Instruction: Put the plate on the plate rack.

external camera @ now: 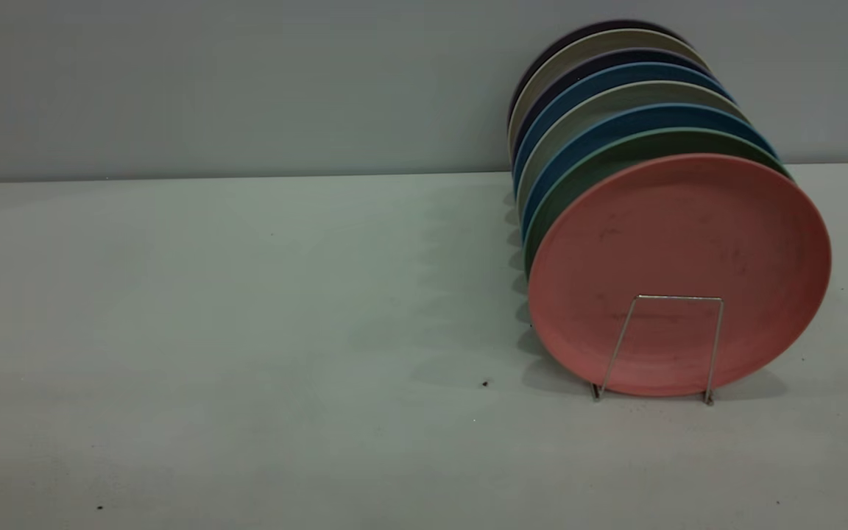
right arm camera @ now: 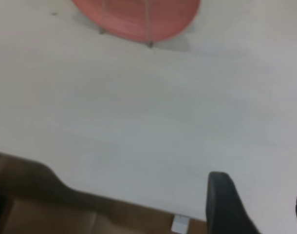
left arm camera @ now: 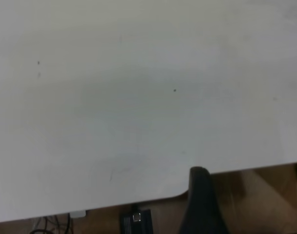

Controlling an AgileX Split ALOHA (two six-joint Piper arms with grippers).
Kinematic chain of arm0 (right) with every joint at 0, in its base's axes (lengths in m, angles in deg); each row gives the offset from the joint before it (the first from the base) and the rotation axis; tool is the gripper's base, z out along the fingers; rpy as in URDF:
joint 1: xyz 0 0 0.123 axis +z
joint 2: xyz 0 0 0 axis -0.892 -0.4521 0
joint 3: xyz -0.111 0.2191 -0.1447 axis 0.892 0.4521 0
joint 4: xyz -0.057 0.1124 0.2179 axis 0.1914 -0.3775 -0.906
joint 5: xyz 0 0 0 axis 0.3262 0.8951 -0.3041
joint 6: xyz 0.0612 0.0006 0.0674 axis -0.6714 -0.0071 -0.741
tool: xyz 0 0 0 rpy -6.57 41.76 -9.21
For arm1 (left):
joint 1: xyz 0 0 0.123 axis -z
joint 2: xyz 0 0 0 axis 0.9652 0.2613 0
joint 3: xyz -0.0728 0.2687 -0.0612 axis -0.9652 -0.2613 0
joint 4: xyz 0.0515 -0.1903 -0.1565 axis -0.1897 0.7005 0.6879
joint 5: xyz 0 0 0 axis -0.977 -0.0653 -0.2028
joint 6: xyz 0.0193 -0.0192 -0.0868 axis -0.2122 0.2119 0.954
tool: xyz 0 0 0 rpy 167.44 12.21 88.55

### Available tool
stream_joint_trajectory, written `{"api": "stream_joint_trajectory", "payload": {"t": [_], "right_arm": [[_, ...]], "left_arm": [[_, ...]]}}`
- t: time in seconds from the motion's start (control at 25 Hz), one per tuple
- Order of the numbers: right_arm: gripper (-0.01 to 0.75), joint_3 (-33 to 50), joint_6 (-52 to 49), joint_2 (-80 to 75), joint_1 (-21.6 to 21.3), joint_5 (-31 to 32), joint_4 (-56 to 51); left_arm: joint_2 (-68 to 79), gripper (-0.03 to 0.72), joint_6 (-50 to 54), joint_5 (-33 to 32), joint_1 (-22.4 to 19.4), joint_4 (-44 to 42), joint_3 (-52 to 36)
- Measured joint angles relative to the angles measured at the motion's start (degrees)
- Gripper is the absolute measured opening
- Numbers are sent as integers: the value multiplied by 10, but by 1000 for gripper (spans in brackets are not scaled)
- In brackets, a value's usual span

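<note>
Eight plates stand upright in the plate rack (external camera: 670, 346), face forward.

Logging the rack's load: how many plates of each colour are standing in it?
Salmon-pink plate: 1
Green plate: 1
Blue plates: 2
Beige plates: 2
Dark plates: 2
Total: 8

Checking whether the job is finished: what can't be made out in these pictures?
- Plate rack: exterior view shows only the front loop; the pink plate hides the rest.
- Plates behind: only rims show.
- Right gripper: cut off by the wrist view's edge.
- Left gripper: one finger visible.
</note>
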Motion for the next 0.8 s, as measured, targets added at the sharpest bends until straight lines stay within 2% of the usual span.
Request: {"api": "stream_joint_trajectory", "payload": {"t": [0.32, 0.8], "right_arm": [[371, 4, 1, 4, 0, -12, 4], [371, 4, 1, 4, 0, -12, 6]], "left_arm": [[-10, 559, 4, 4, 0, -15, -36], [-10, 559, 29, 5, 0, -38, -37]]}}
